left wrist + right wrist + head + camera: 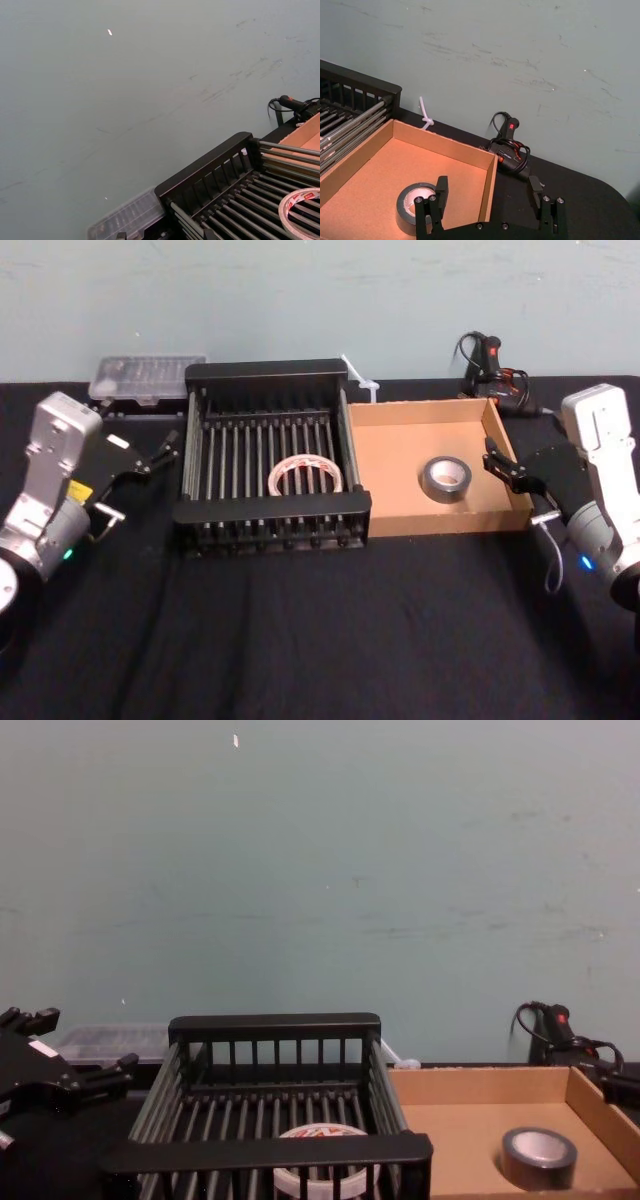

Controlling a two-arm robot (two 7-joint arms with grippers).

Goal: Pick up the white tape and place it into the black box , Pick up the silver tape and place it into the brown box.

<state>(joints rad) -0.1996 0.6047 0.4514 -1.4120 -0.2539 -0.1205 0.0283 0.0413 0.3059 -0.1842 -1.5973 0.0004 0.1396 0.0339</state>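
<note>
While my right claw (497,462) hangs at the right-hand wall of the brown box (395,475), its fingers are spread wide and there is nothing between them. From my right wrist I look down past both fingers, one on each side of that wall. The silver tape (446,478) lies flat on the cardboard floor, near the claw and to its left, clear of the fingers and of every wall. Over on the other side, my left claw (165,452) sits just off the left side of the black box (270,512). It points toward the bars, is parted as well, and grips nothing. And there's the white tape (306,477), lying flat on the slatted bottom of the black box, towards the front and a little right of centre, well apart from that claw, with the crate's side between them. The two boxes stand side by side on the black table (300,640), walls touching. Behind them, a clear case (145,377) is at the left and a black glue gun (490,365) at the right.
</note>
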